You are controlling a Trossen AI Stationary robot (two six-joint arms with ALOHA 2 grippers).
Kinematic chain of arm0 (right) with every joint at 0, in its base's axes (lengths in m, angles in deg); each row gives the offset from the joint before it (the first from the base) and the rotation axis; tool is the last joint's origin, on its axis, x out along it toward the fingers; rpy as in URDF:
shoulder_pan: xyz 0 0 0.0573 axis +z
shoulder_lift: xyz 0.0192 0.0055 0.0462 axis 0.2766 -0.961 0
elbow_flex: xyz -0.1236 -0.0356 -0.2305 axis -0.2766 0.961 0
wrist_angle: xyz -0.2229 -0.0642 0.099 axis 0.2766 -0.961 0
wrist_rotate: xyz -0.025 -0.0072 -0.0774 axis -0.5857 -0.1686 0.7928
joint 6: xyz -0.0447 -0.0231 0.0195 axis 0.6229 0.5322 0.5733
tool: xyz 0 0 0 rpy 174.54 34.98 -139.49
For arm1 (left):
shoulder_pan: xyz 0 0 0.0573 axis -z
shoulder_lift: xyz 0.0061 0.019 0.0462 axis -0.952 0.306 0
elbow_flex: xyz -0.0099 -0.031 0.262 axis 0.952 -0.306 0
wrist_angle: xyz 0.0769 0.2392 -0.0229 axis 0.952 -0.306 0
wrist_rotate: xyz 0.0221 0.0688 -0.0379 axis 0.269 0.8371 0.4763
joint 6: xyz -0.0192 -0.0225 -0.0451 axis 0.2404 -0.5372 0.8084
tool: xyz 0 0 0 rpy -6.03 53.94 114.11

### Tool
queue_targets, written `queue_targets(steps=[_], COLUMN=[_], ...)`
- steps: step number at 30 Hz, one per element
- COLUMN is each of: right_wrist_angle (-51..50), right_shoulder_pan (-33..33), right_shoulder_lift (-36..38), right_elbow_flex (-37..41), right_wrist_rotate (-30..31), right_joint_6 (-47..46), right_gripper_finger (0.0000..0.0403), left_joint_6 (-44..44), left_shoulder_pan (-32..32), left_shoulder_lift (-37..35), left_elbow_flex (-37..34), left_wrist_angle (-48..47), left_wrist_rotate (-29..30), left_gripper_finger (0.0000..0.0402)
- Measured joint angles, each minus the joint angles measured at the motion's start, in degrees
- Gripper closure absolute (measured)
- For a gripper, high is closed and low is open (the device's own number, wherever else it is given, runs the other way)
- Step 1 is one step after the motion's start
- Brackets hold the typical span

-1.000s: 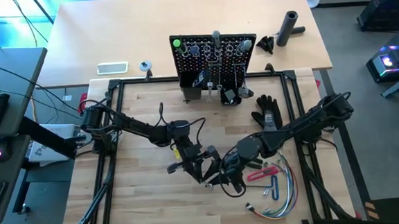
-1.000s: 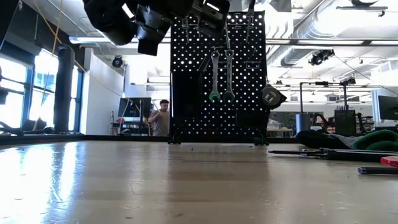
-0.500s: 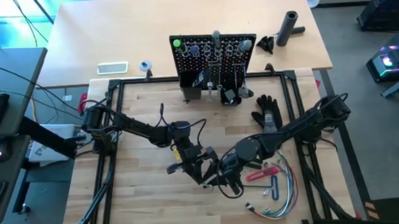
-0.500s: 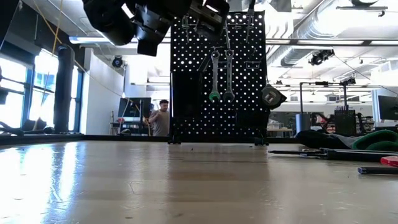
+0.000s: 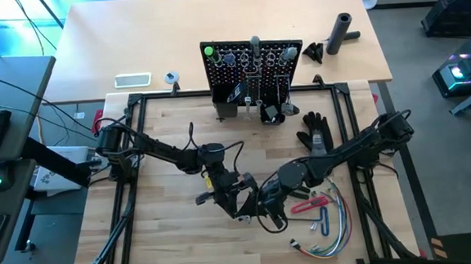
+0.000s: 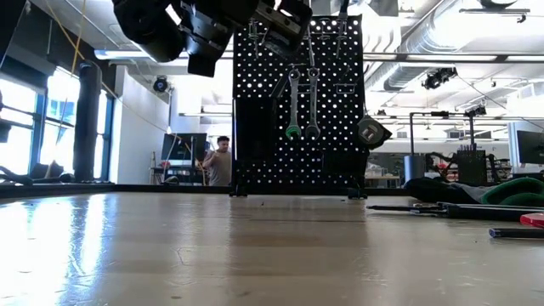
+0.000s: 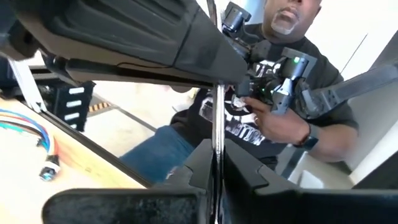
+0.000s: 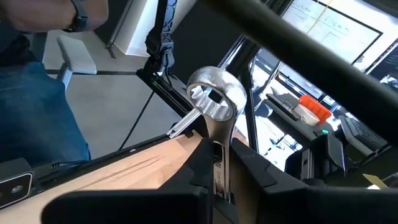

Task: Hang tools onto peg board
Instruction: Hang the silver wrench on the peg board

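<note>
Above the middle of the table, my left gripper and my right gripper meet tip to tip, both shut on one silver wrench. In the left wrist view the wrench shows edge-on as a thin bright bar. The black peg board stands upright at the table's far edge. Two wrenches and other tools hang from its hooks. A red-handled tool lies on the table under my right arm. My left gripper pinches the wrench's thin shaft between its two fingers, coming level from the table's left. Which end it has is hidden. My right gripper pinches the flat shaft just below the ring end, level from the table's right. The ring end sticks out past the fingertips, clear of the table.
A bundle of coloured wires lies near the front right and a black glove to the right of the peg board. A black cylinder stands beyond the frame. A person sits past the table's near edge.
My right gripper has drawn its fingers in on the wrench that my left gripper holds. Both arms have kept their place above the table's middle.
</note>
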Motion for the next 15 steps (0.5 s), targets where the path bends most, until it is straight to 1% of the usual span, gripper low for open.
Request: queue_targets(steps=[3, 8, 15], right_wrist_angle=[-0.2, -0.6, -1.4], right_shoulder_pan=[0.4, 1.1, 3.0], right_shoulder_lift=[0.0, 0.0, 0.0], right_elbow_flex=[0.0, 0.0, 0.0], right_wrist_rotate=[1.4, 4.9, 10.5], right_joint_6=[-0.2, -0.8, -0.9], right_gripper_finger=[0.0385, 0.0389, 0.0399], left_joint_6=[2.0, 3.1, 3.6], left_shoulder_pan=[-0.1, -0.2, -1.0], left_shoulder_lift=[0.0, 0.0, 0.0], left_elbow_flex=[0.0, 0.0, 0.0], left_wrist_angle=[0.1, 0.1, 0.1], left_wrist_rotate=[-0.8, -0.2, -0.2], left_gripper_finger=[0.037, 0.0346, 0.0338])
